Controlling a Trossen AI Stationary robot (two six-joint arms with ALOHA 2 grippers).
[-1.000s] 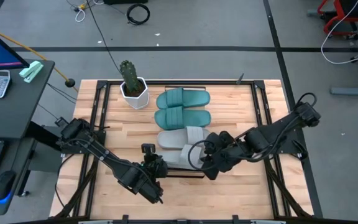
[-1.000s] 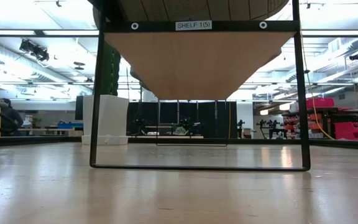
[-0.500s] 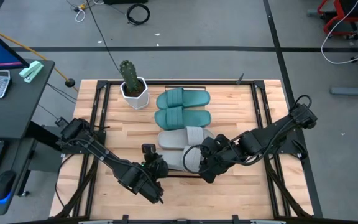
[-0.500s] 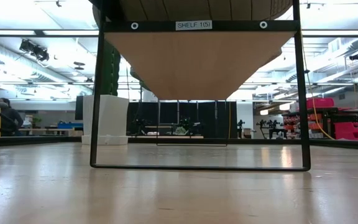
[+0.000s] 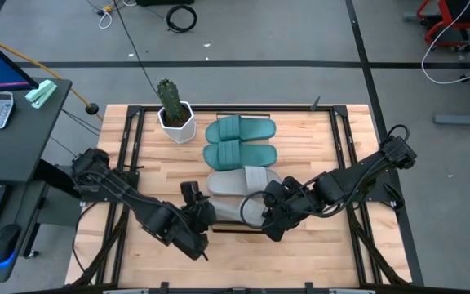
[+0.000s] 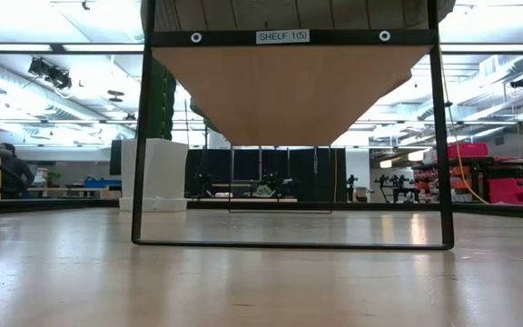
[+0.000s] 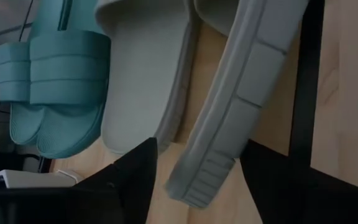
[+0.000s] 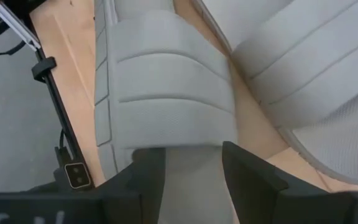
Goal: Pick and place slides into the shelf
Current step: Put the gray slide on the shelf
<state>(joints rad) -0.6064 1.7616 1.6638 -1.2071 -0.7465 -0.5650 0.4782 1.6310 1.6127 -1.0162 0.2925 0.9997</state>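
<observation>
On the long light-wood shelf board point(image 5: 288, 131) held in a black metal frame, four ribbed-strap foam slides lie side by side in a row: two teal green slides point(image 5: 240, 128) point(image 5: 239, 153) nearest the potted cactus in its white faceted pot point(image 5: 175, 114), then a light grey slide point(image 5: 241, 180), then a second light grey slide point(image 5: 237, 208) at the near end of the row. The right gripper point(image 5: 261, 214) reaches over that last grey slide from the right, and in its wrist view its dark fingers point(image 8: 143, 177) stand parted on either side of the sandal's footbed just behind the strap (touching or not, I cannot tell). The left gripper point(image 5: 192, 214) sits just beside the same slide's other end; its fingers point(image 7: 138, 168) are spread apart, with the slide's ribbed sole edge showing between them. The low view shows only the shelf's underside and its label, with the cactus pot behind.
</observation>
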